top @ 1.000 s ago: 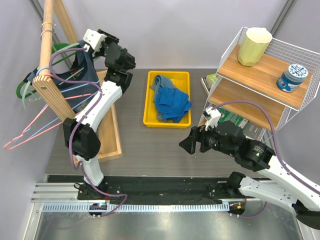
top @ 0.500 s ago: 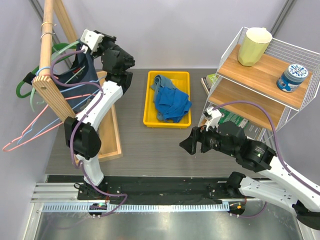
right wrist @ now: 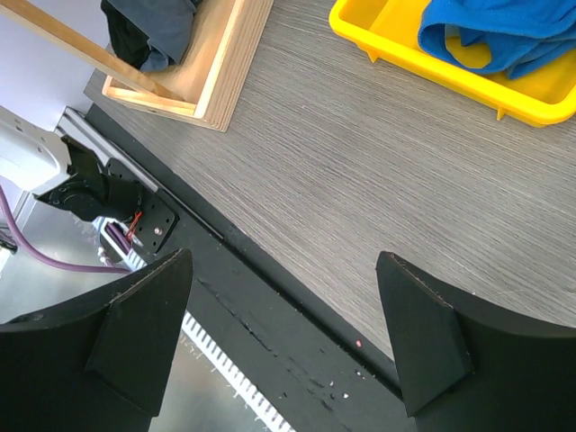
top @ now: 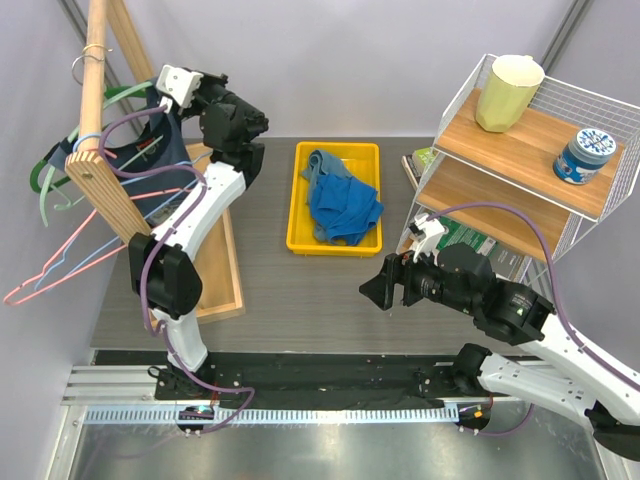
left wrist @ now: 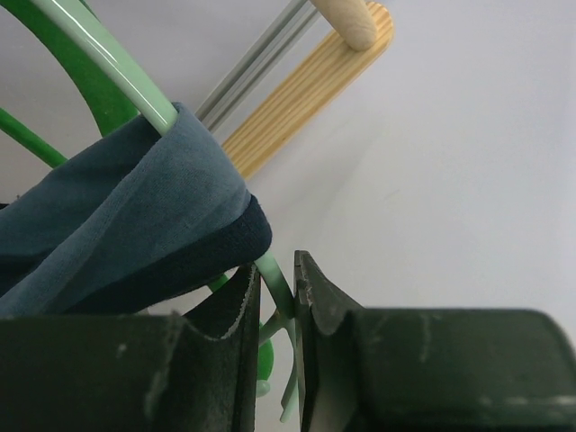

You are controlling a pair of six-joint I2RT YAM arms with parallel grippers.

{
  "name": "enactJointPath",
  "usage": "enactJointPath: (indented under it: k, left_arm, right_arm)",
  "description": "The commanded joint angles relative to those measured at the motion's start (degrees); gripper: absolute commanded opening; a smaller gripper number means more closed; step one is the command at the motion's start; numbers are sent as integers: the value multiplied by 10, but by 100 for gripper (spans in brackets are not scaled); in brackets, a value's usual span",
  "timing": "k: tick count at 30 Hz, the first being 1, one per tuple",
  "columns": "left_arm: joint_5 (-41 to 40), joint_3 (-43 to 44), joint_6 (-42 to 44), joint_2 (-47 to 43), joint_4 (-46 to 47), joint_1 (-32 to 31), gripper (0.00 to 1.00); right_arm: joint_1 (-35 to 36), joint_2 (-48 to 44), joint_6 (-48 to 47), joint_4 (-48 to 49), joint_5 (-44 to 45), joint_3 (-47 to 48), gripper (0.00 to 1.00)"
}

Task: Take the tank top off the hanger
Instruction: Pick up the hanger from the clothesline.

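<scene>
Top view: tank top (top: pixel 150 150), dark navy, hangs on a pale green hanger (top: pixel 122 94) off the wooden rail (top: pixel 95 60) at far left. Left pincer (top: pixel 163 97) is up at the top's near shoulder, right against strap and hanger. Can't read its jaws from here. Right pincer (top: pixel 378 288) hovers over the bare worktop (top: pixel 300 290), well apart from the rail, holding nothing. Yellow bin (top: pixel 296 200) mid-worktop has a blue cloth (top: pixel 340 205) in it, not part of this step.

Left wrist view: jaws stand a slit apart. The thin green hanger arm runs down into that slit. The strap, blue over navy hem, drapes over the hanger and touches the top of one jaw. Can't tell if the jaws actually pinch hanger or cloth, or neither.

Right wrist view: both fingers spread wide, only worktop grain and the black front edge between them. Open and empty.

Progress, my read: partway. One strap is off the hanger and the other is still on. Step in hand looks like getting a hold at the shoulder. Left to do: secure the strap, slide it off the hanger end, pull the top clear. Risk: grabbing hanger with cloth and dragging both.
</scene>
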Motion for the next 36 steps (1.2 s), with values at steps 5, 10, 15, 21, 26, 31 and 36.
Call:
enactJointPath:
  k: [5,10,15,21,26,31,36]
  left_arm:
    - [13,41,33,-25,18,7,0]
    - [3,49,57,-28,38,14,0]
    - [-4,51,56,-34,45,24,0]
    - [-9,56,44,-41,34,39,0]
    - [-20,41,21,-50,28,48,0]
    - [-33,2,-27,-60,-11,47,0]
    - [-46,-44,-33,-58,-2,47,0]
  right_arm:
    - [3,-3,-10,29,-10,11,89]
    - [3,-12,-9,28,-10,3,89]
    - [3,-13,-10,26,-9,-1,89]
    - [3,-18,-13,22,-9,-1,89]
    - [3,-19,-15,20,-10,-4,90]
    - [3,-20,-15,20,-10,-6,90]
    - [3,-23,-17,20,-8,-11,90]
